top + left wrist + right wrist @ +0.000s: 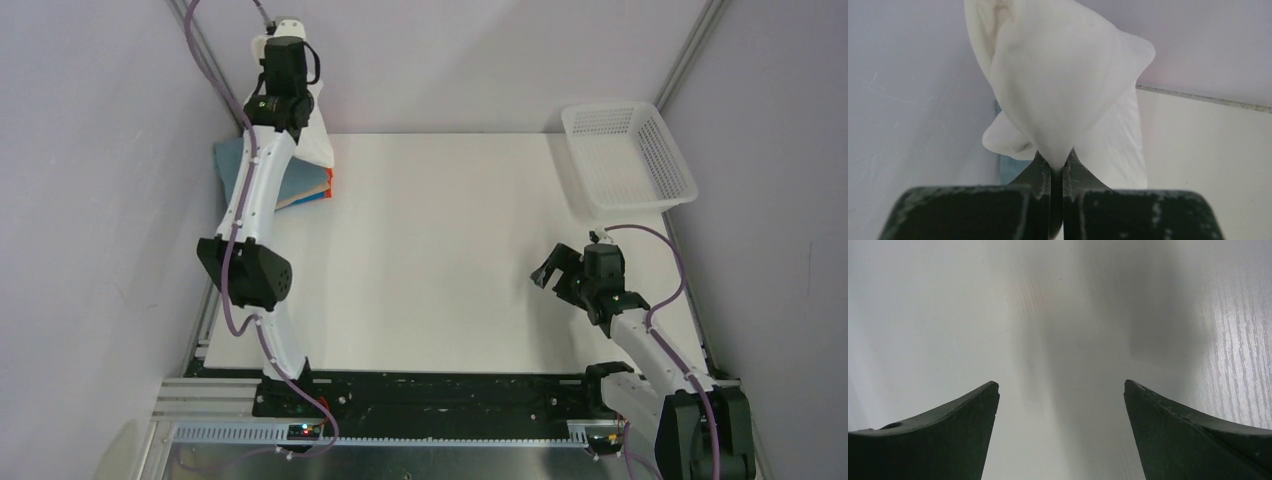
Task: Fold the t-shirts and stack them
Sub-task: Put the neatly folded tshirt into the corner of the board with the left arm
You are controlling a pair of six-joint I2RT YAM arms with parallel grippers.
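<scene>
Left wrist view: left hand (1057, 169) pinches a bunched, plain white t-shirt (1058, 75) rising just beyond its fingertips, wall (908, 100) close alongside. The right hand (1060, 390) is spread above the surface (1058, 305), open room ahead.

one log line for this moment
left pincer: shut on white t-shirt, held up near folded stack | right pincer: open, empty

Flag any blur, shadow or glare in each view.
Top external: sharp, evenly lit; the white t-shirt blends into the white table. Left wrist: that shirt, pinched in the shut left gripper, looks soft and washed out. Right wrist: broad dim shadow on the table beyond the open right gripper, sheen at right.
</scene>
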